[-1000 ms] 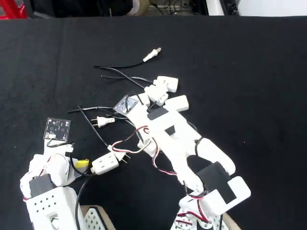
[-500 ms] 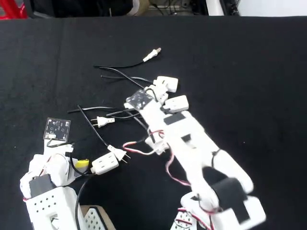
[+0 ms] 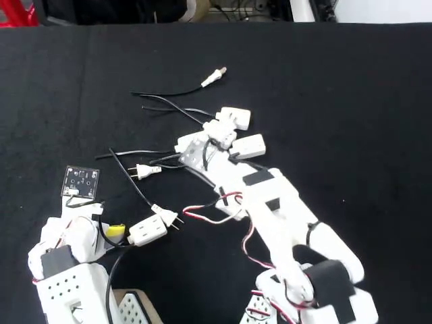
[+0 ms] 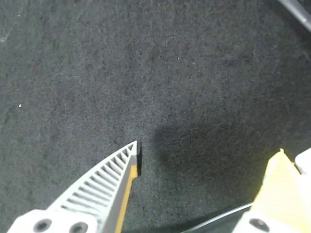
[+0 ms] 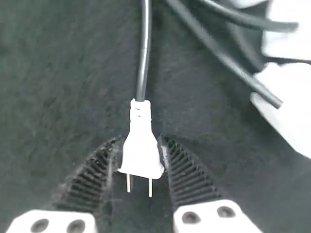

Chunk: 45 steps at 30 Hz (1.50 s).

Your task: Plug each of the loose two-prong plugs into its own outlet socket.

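Note:
In the right wrist view a white two-prong plug (image 5: pixel 141 150) on a black cord sits between my right gripper's (image 5: pixel 140 141) ribbed fingers, which press on both of its sides. From above, that gripper (image 3: pixel 196 150) is at mid-table beside a cluster of white outlet blocks (image 3: pixel 234 118) (image 3: pixel 248 145). Another loose plug (image 3: pixel 145 171) lies to its left. A third plug (image 3: pixel 167 216) lies at the end of a white outlet (image 3: pixel 147 231). A slimmer plug (image 3: pixel 214 76) lies at the back. My left gripper (image 4: pixel 208 150) is open over bare cloth, low at the front left (image 3: pixel 111 235).
Black cords (image 3: pixel 165 108) cross the black tablecloth (image 3: pixel 351 121) between the plugs and outlets. Red and white arm wires (image 3: pixel 209 217) hang under the right arm. The cloth's right half is open room.
The right arm has swung its elbow to the right, and its gripper has shifted slightly right toward the outlet cluster. The left arm and the loose plugs have not moved.

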Each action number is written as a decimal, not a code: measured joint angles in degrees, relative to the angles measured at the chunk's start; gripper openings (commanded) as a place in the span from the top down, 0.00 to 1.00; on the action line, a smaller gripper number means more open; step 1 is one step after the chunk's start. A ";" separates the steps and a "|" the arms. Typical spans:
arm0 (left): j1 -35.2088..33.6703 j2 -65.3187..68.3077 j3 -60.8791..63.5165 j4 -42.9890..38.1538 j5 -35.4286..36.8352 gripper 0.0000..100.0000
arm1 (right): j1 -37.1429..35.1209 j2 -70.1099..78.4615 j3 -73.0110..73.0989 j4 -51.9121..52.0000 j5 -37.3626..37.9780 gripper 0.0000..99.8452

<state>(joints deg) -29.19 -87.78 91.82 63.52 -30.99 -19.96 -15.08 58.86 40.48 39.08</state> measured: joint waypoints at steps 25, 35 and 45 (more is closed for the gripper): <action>0.00 0.00 0.00 0.00 0.00 0.60 | 3.69 2.37 -12.57 16.70 10.46 0.74; 0.00 0.00 0.00 0.00 0.00 0.60 | 3.87 8.35 -13.80 14.15 10.46 0.74; 0.00 0.00 0.00 0.00 0.00 0.60 | 1.23 10.55 -15.65 18.81 10.46 0.74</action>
<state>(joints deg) -29.19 -87.78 91.82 63.52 -30.99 -18.73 -4.53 43.21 59.30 49.54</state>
